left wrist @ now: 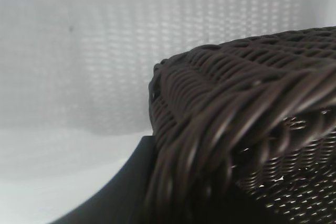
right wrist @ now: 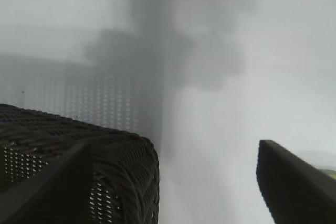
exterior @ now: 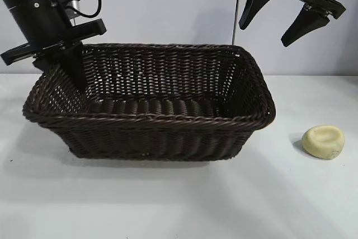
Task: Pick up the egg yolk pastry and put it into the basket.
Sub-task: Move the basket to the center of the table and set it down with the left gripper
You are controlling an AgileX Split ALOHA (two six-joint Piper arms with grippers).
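Note:
The egg yolk pastry [exterior: 323, 141], pale yellow and round with a dimpled top, lies on the white table to the right of the basket. The dark brown wicker basket [exterior: 151, 117] stands in the middle. My left gripper [exterior: 70, 68] is at the basket's back left corner, shut on the braided rim [left wrist: 220, 108]. One of its fingers [left wrist: 118, 195] lies against the outside of the rim; the other is hidden by the wicker. My right gripper [exterior: 264, 34] is open and empty. It hangs high above the basket's right end, up and left of the pastry.
The white table [exterior: 168, 205] stretches in front of the basket and around the pastry. A light wall stands behind. The right wrist view shows the basket's corner [right wrist: 131, 156] below the open right gripper [right wrist: 173, 150].

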